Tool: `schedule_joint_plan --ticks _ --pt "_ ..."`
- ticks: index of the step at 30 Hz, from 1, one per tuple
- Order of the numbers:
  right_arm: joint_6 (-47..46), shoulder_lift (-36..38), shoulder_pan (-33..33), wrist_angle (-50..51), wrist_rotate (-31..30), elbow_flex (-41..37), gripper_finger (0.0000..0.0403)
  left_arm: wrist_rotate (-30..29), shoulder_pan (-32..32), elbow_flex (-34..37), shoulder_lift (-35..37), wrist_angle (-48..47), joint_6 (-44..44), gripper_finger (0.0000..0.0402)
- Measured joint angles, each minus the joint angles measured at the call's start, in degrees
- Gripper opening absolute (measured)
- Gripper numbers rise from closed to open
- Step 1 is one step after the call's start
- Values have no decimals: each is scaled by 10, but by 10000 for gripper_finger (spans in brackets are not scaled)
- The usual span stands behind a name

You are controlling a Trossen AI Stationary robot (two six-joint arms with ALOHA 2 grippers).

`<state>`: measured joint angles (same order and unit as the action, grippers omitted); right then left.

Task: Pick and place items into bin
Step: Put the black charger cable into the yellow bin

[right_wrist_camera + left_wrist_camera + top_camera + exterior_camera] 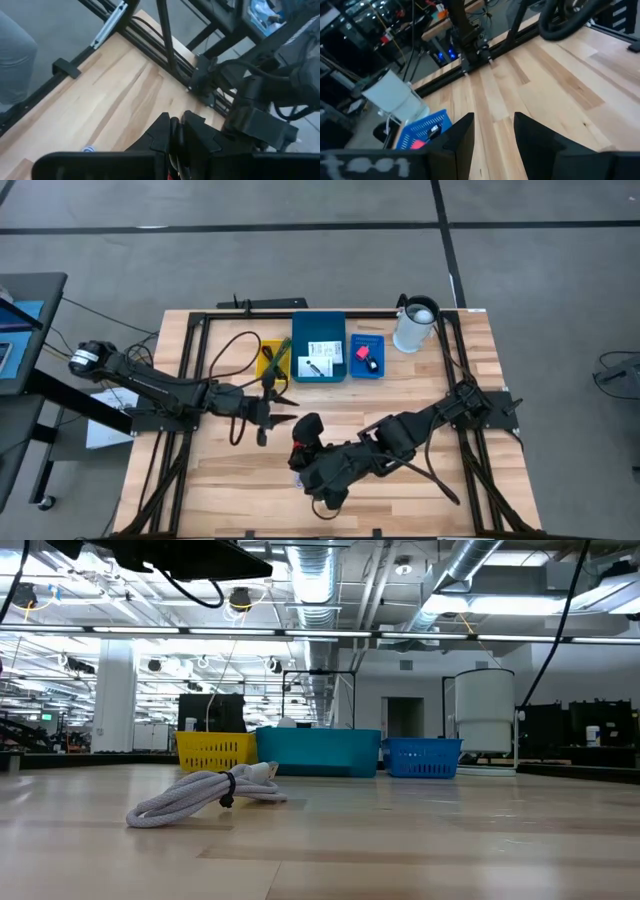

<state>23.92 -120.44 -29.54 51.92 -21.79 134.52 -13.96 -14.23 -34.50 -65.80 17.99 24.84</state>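
My left gripper (285, 405) (492, 142) hovers open over the bare middle of the table, pointing toward the right side. My right gripper (303, 432) (175, 132) sits just near of it, lifted, its fingers shut with a sliver of something red (171, 173) between them. The teal bin (320, 330) holds two white cards (322, 352) and a pen. In the blue bin (367, 340) lie a pink-red piece (361, 352) and a small black object (372, 364). A green cable (280, 356) lies in the yellow bin (264, 360). In the low view, a coiled grey cable (205, 798) lies on the tabletop. My right gripper is shut on a small red thing (171, 173), pinched between the two fingers. Only a sliver of it shows far back between them, and the fingers hide the rest, so which part they have cannot be told. It is lifted off the table.
A white jug (415, 325) stands at the far right, beside the blue bin. Black cables (235, 345) loop over the table near the yellow bin. Bare wood lies along the near edge and toward the right. A person's grey leg (15, 65) shows beyond the table.
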Motion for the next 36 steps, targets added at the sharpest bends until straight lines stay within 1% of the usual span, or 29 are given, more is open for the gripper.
schedule_joint_plan --ticks 4,9,13,18,24,29,34,36 --pt "0 0 11 0 23 0 28 0 -15 0 0 15 26 128" --pt "-1 0 23 0 25 0 29 1 -36 0 0 45 61 128" --pt "-1 0 31 0 32 0 31 25 -47 0 0 62 80 128" --pt "0 0 38 -7 53 0 28 34 -50 0 0 64 85 128" --pt "3 0 42 -15 55 0 31 83 -50 0 0 71 85 128" --pt "5 0 42 -16 56 0 28 97 -50 0 0 79 85 128" --pt "5 0 42 -20 59 1 32 149 -52 0 0 83 85 128" --pt "5 0 42 -19 60 1 31 152 -54 0 -1 83 85 128"
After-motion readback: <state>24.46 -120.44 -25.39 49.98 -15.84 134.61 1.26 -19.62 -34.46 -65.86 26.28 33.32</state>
